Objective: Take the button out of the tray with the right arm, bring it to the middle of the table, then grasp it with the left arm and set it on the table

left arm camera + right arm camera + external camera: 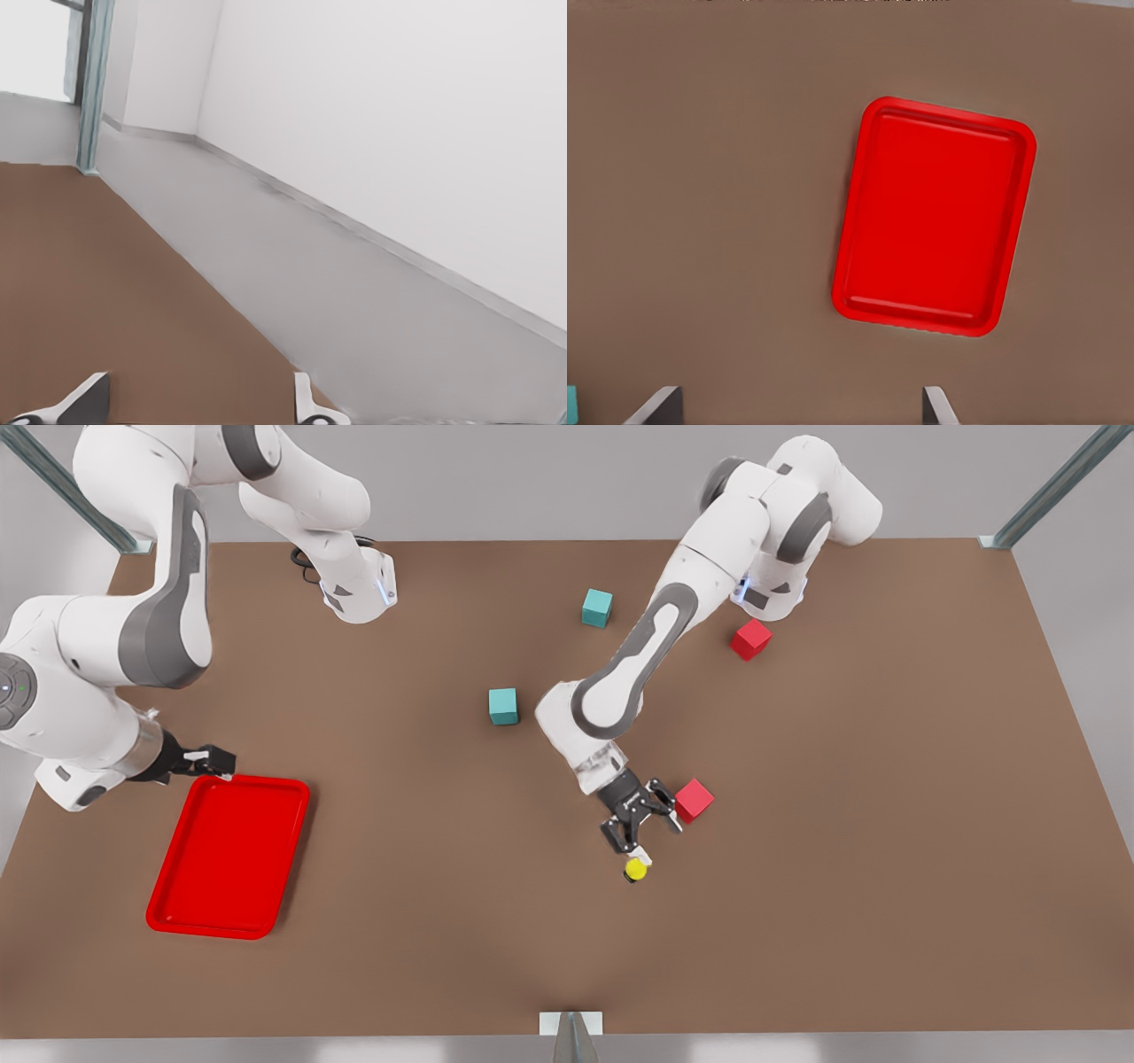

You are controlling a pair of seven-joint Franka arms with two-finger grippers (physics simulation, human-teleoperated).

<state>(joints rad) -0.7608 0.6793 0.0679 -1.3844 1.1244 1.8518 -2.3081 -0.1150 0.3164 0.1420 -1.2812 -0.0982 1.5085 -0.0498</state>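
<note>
Yellow-capped, the button (635, 869) sits on the brown table (886, 824) near its middle, at about 5 o'clock from the table's centre in the front view and well apart from the red tray (168, 908), which lies out at 8 o'clock. The left gripper (640, 837) hangs tilted just above it, at the button's 12 o'clock. In the left wrist view, the left gripper (197, 403) has its fingers spread with nothing between them, so the button looks released rather than held; whether a fingertip touches the cap I cannot tell. That tilt aims its camera past the table edge at the wall. A red cube (694, 800) lies close at the button's 2 o'clock, leaving little room on that side. The right gripper (213, 762) waits at the tray's 12 o'clock rim, its fingers (656, 403) parted and holding nothing, out of the other arm's way. By my reading, the set-down is as good as made
</note>
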